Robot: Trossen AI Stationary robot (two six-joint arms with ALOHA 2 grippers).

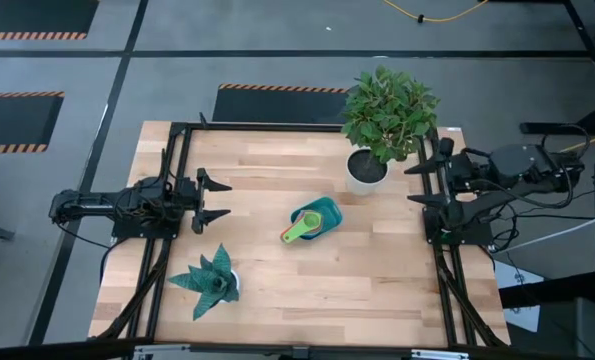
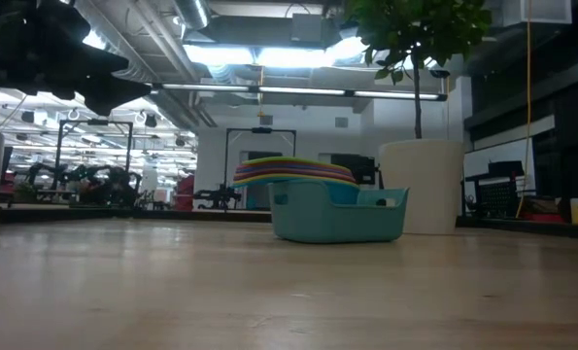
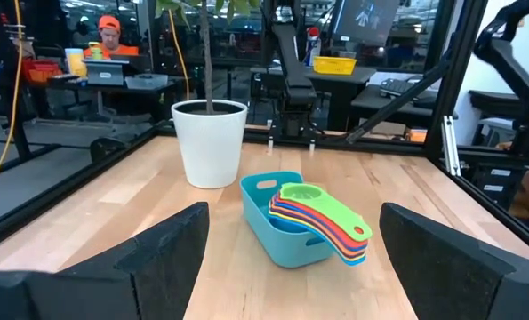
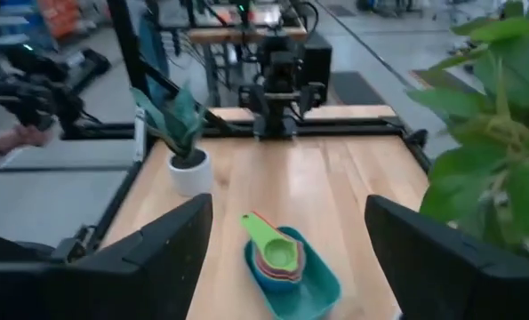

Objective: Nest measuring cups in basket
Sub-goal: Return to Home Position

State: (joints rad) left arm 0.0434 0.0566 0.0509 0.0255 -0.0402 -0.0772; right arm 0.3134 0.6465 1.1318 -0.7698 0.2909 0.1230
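The teal basket (image 1: 322,216) stands near the table's middle, also seen as basket (image 3: 277,231) and basket (image 4: 304,284). The measuring cups (image 3: 322,213) lie stacked one inside another in it, a green one on top, their handles (image 1: 290,236) sticking out over its near-left rim. In the low view the cups (image 2: 293,171) show above the basket (image 2: 337,212). My left gripper (image 1: 217,200) stands open at the table's left edge, pointing level toward the basket. My right gripper (image 1: 429,185) stands open at the right edge, well apart from the basket.
A white pot (image 1: 366,170) with a leafy green plant (image 1: 389,110) stands at the far right, close to my right gripper. A small white pot with a teal spiky plant (image 1: 209,282) stands at the near left. Bare wood lies around the basket.
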